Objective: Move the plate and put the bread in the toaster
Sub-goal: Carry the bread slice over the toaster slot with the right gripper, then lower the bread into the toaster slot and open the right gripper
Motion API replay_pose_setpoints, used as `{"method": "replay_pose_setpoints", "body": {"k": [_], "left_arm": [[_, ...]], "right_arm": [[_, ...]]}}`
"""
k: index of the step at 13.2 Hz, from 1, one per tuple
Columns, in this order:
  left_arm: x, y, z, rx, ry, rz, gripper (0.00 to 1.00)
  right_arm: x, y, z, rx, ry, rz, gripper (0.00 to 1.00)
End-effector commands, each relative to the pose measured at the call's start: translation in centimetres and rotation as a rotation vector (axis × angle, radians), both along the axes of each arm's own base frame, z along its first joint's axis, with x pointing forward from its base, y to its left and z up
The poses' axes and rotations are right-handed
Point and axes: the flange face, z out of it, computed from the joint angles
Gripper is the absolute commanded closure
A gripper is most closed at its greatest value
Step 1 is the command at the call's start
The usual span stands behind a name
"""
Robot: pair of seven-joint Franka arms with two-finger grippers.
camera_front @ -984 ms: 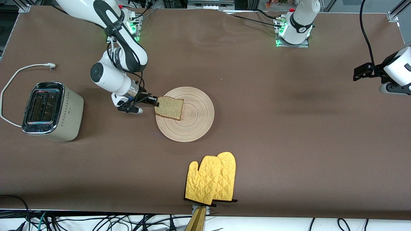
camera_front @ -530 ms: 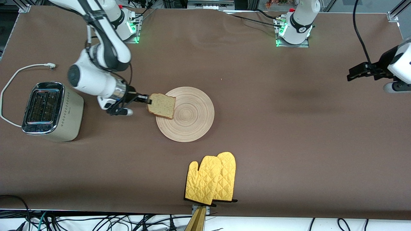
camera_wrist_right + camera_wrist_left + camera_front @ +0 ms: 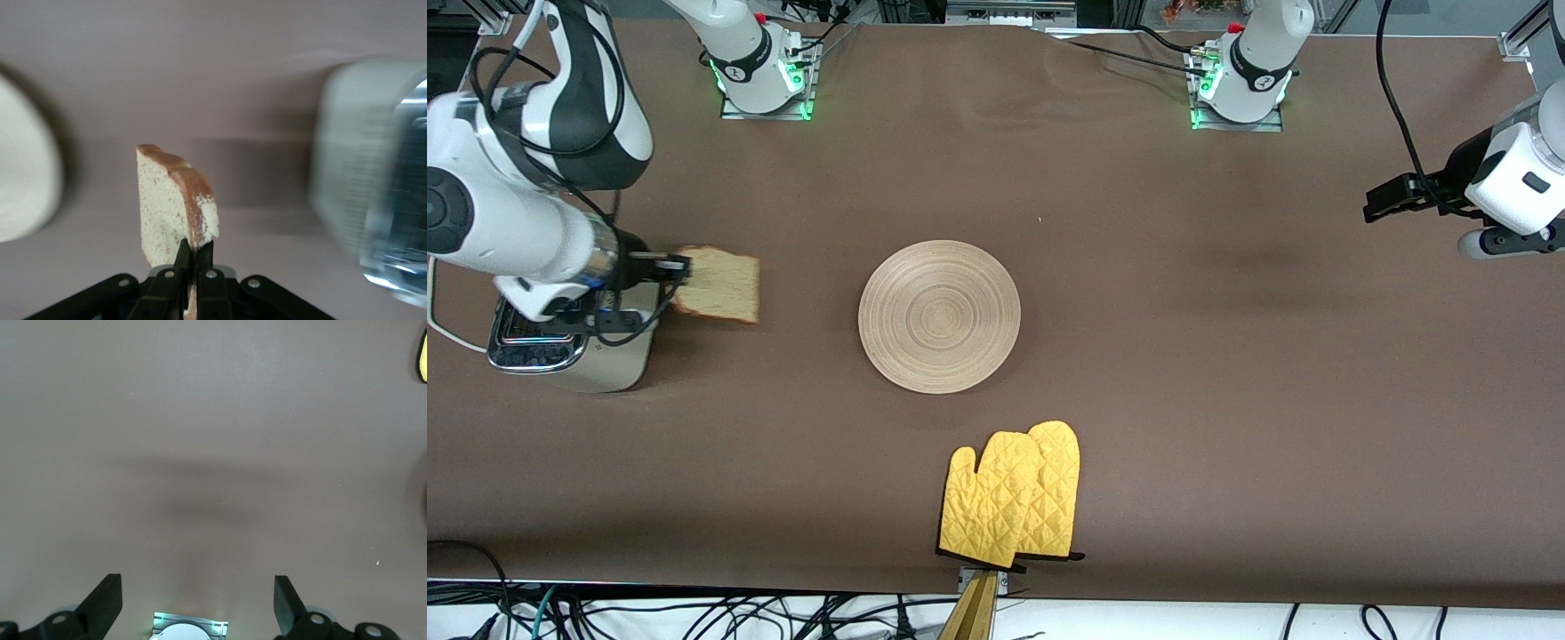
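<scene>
A brown table surface (image 3: pixel 1227 356) fills the scene under even light. Yellow oven mitts (image 3: pixel 1014 498) lie at its edge nearest the front camera, above tangled black cables (image 3: pixel 694 613).

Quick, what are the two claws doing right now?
Right gripper: shut on the bread, beside the toaster.
Left gripper: open, empty, over bare table.

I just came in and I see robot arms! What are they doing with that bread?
The right gripper has its jaws shut on the bread, held up in the air beside the toaster, not yet in a slot. The plate sits bare mid-table, with yellow oven mitts nearer the front camera. The left gripper waits with jaws open over the table at the left arm's end.
</scene>
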Motion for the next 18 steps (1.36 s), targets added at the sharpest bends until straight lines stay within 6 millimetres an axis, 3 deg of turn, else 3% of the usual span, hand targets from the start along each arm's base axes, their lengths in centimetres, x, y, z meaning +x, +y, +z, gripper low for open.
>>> {"method": "replay_pose_setpoints", "body": {"k": [1,2,5,6,7,8,12,14,16,18], "left_arm": [[0.5,-0.3,-0.2,-0.013,0.014,0.001,0.00],[0.5,-0.5,-0.1,-0.013,0.013,0.000,0.00],[0.3,-0.2,0.3,-0.056,0.009,0.016,0.00],[0.3,-0.4,0.4,-0.056,0.008,0.016,0.00],[0.3,-0.4,0.3,-0.057,0.011,0.016,0.00],[0.3,-0.5,0.2,-0.058,0.013,0.013,0.00],[0.4,-1.5,0.4,-0.032,0.010,0.013,0.00],[0.5,-2.2,1.2,-0.021,-0.009,0.001,0.00],[0.8,-1.6,2.8,-0.025,-0.045,0.008,0.00],[1.1,0.6,4.6,-0.047,-0.085,0.020,0.00]], "right_arm": [[1.3,-4.6,2.4,-0.159,0.035,0.061,1.00],[1.4,-6.6,2.9,-0.226,0.041,0.067,1.00],[1.6,-9.1,4.5,-0.403,0.059,0.130,1.00],[1.4,-11.0,4.7,-0.418,0.071,0.128,1.00],[1.5,-12.1,4.3,-0.421,0.079,0.129,1.00],[1.8,-13.2,2.7,-0.416,0.112,0.130,1.00],[3.0,-13.5,-1.8,-0.443,0.165,0.136,1.00],[3.3,-13.6,-2.4,-0.442,0.154,0.141,1.00],[4.3,-13.6,-2.3,-0.444,0.113,0.154,1.00],[5.1,-13.5,-2.6,-0.447,0.103,0.153,1.00]]}}
